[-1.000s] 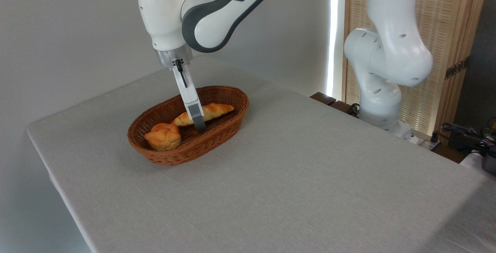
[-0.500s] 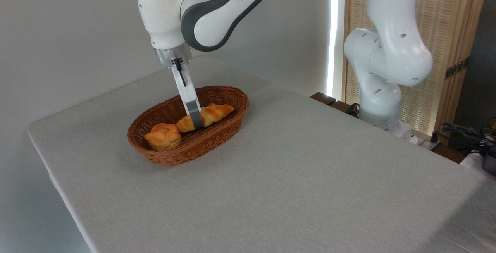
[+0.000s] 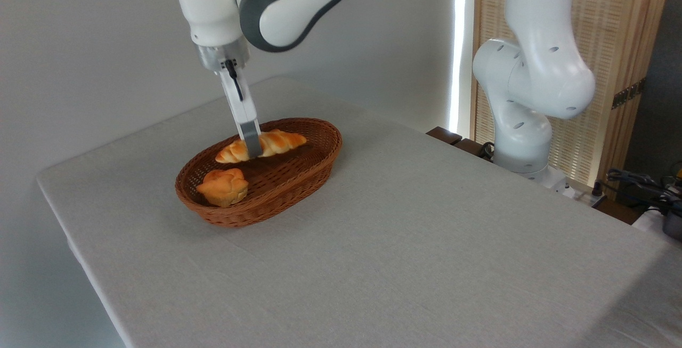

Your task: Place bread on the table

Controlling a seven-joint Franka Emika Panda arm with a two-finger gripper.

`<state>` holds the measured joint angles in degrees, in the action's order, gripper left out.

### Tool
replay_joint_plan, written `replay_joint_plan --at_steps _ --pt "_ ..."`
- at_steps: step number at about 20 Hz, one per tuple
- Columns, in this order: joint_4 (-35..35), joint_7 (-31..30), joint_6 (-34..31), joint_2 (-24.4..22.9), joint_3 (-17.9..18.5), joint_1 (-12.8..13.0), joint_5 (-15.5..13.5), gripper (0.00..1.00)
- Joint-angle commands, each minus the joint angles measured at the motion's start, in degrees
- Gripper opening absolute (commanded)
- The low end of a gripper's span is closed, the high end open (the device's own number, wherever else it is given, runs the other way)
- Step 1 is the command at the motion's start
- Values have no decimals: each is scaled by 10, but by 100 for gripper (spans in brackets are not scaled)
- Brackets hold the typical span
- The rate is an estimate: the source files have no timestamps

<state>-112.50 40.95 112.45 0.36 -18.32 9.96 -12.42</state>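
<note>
Overhead, bread (image 3: 277, 142) in the jaws above basket rim (image 3: 319, 124).

No text, label, brand, number or sign can be read anywhere. The white arm casing above the tool (image 3: 252, 148) is plain, with no lettering that shows, and the bench (image 3: 405, 241) cloth spread below and around the tool carries no print. The slatted wooden screen (image 3: 618, 44) far off to the right of the tool bears no legible marks either.
</note>
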Motion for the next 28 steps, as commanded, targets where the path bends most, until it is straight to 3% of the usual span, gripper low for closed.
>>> replay_joint_plan --at_steps 1,6,12,18,24,28 --pt "35 2 -34 7 13 0 -22 25" --pt "60 3 -42 7 35 0 -30 25" --pt "91 8 -43 6 94 0 -21 28" --pt "91 55 -43 6 136 -2 47 29" --pt "83 144 -43 22 172 -3 69 30" --pt "82 167 -39 32 187 -3 71 30"
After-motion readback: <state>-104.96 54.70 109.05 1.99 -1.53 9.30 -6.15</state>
